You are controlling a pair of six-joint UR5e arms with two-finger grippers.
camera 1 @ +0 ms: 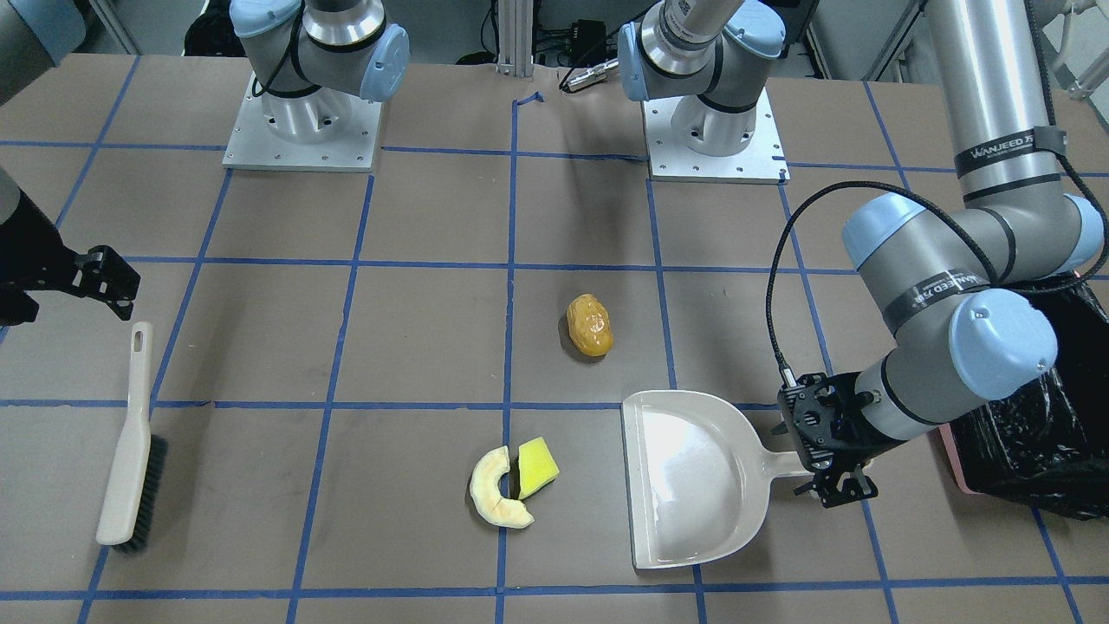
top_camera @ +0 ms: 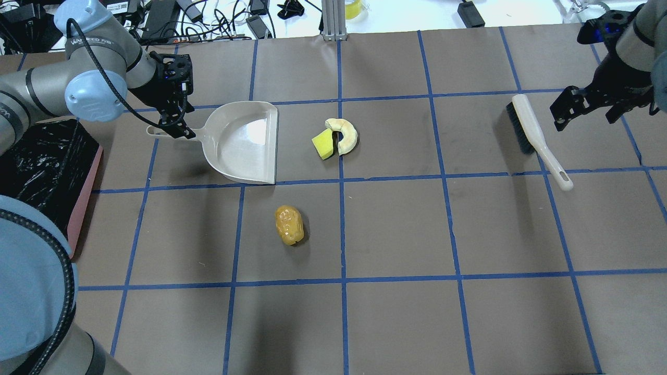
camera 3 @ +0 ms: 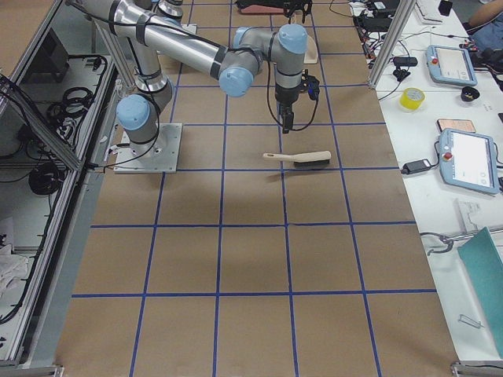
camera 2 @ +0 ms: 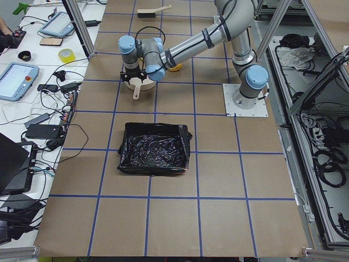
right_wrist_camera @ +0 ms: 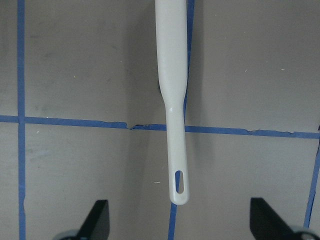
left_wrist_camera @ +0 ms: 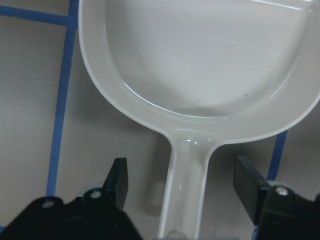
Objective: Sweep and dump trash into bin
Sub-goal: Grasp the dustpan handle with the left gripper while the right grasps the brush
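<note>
Brown table [camera 1: 416, 329], blue-taped: left tool [left_wrist_camera: 184, 181] spread wide astride dustpan [left_wrist_camera: 200, 60] handle; right tool [right_wrist_camera: 182, 217] spread wide by brush [right_wrist_camera: 172, 75] handle.

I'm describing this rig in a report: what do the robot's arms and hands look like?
The left arm and right arm are silver-grey tubes with pale blue joint caps; the left carries black WANJEED bands and a black cable. The left hand and right hand are black, each with two fingers.
</note>
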